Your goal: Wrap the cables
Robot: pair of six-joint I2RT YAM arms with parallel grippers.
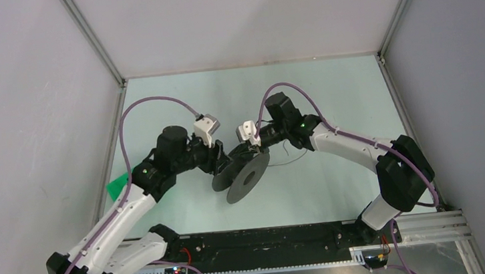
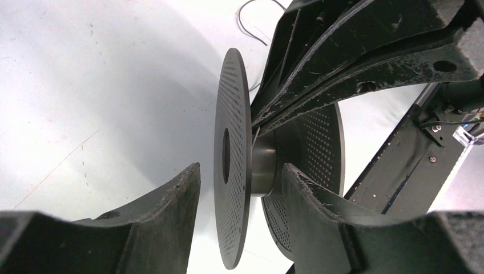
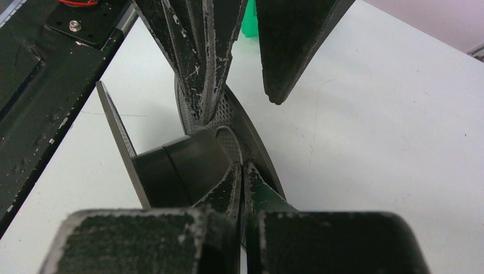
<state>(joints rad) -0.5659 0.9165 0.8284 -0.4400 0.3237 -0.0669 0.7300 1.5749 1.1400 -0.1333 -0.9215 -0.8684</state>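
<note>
A dark grey spool [image 1: 247, 177] with two perforated flanges hangs tilted in the air above mid-table. My left gripper [image 1: 223, 160] is open and straddles one flange [image 2: 231, 171]; one finger [image 2: 317, 222] sits between the flanges by the hub, the other [image 2: 165, 222] outside, with a gap to the disc. My right gripper [image 1: 252, 151] reaches between the flanges from the other side, shut on the thin black cable [image 3: 235, 142] close to the hub [image 3: 171, 165]. The rest of the cable [image 2: 259, 40] trails loose on the table to the spool's right [image 1: 294, 161].
A green piece [image 1: 118, 186] lies at the table's left edge, also visible in the right wrist view [image 3: 249, 23]. The black base rail [image 1: 270, 238] runs along the near edge. Grey walls enclose the pale table [image 1: 329, 88] on three sides.
</note>
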